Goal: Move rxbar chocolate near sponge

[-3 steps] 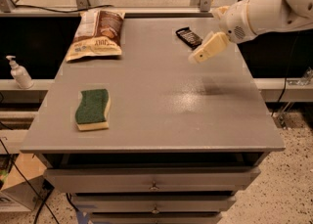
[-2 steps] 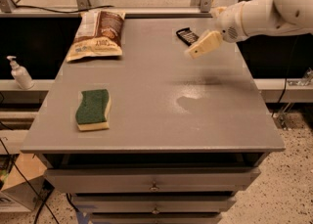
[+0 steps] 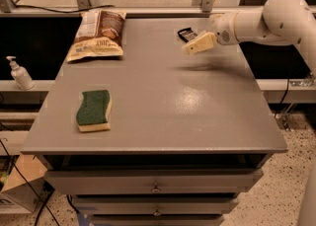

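Grey tabletop on a drawer unit, with a glass partition and dark shelving behind.

Tool sits at the far right of the tabletop on the white arm, low and tilted toward the surface. It's wide open. It's holding nothing that I can see.

rxbar chocolate lies flat just beside the tool tip, on its far-left side. Can't tell if they touch.

Step, as I read it: approach/pre-grasp, bar not yet picked up. Next move needs the tool lined up across the bar's short side and dropped onto it, then a long carry to the near left.

sponge is at the near left, green side up, well apart from the bar.

Containers:
- snack bag, far left, lying flat. Contents not visible.
- pump bottle, on the ledge off the left edge.
- drawers below look closed. Contents hidden.
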Controlling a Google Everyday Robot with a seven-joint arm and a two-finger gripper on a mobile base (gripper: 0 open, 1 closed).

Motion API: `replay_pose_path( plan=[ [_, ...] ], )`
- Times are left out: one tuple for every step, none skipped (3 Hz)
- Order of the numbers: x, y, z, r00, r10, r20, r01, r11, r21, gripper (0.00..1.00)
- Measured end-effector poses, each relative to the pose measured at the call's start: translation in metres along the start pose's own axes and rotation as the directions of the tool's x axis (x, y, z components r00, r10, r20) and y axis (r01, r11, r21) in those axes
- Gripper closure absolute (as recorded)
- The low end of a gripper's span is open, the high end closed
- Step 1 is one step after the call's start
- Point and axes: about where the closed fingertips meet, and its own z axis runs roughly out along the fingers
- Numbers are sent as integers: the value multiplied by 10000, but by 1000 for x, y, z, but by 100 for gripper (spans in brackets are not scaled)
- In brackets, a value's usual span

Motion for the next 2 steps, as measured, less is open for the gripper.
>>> replay_pose_path(
  plan=[
    [15,-12,23,9989,456,-112,-457,9989,-42,0],
    [27,-20,44,9968,784,-173,-785,9969,-78,0]
  ],
)
